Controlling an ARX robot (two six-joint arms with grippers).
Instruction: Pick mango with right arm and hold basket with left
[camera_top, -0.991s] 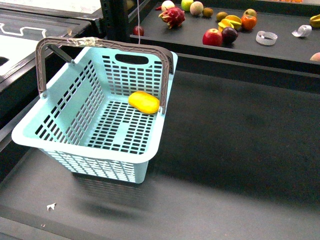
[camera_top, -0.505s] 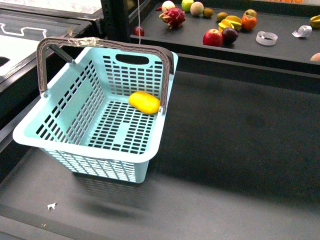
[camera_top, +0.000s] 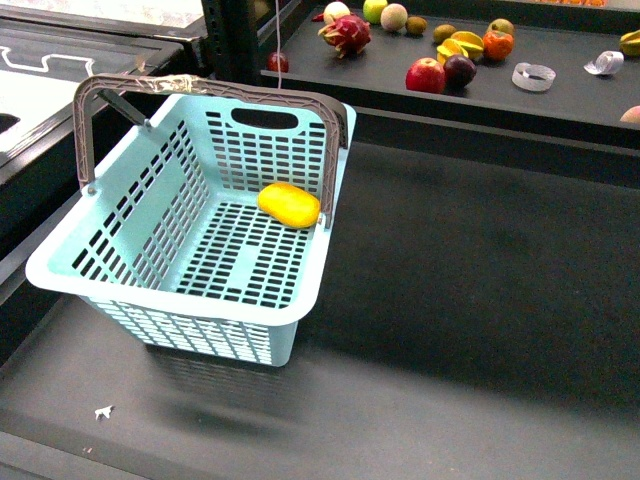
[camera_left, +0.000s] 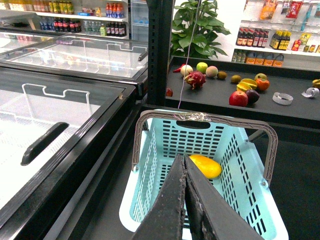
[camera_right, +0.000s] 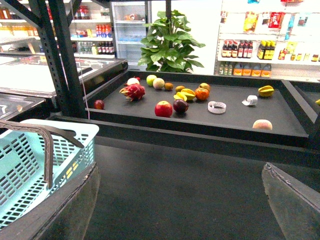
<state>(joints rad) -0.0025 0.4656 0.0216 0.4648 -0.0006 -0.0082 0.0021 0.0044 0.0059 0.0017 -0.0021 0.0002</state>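
The mint-blue basket (camera_top: 190, 290) stands on the dark table at the left, both grey-brown handles (camera_top: 205, 92) raised, one taped. The yellow-orange mango (camera_top: 289, 204) lies on the basket floor by the far right wall. Neither arm shows in the front view. In the left wrist view my left gripper (camera_left: 183, 159) is shut and empty, above the basket's (camera_left: 252, 200) near end, with the mango (camera_left: 205, 165) just past its tip. In the right wrist view my right gripper (camera_right: 182, 200) is open and empty over bare table, right of the basket (camera_right: 30, 165).
A raised black shelf (camera_top: 560, 105) at the back holds a dragon fruit (camera_top: 345, 34), red apple (camera_top: 425, 74), orange (camera_top: 497, 44), cut fruit pieces and tape rolls (camera_top: 532, 76). A glass-topped freezer (camera_left: 55, 125) stands left of the basket. A white scrap (camera_top: 101, 412) lies near the front edge.
The basket shifted very slightly a second ago and has held still since. The mango stays in the same spot in the basket.
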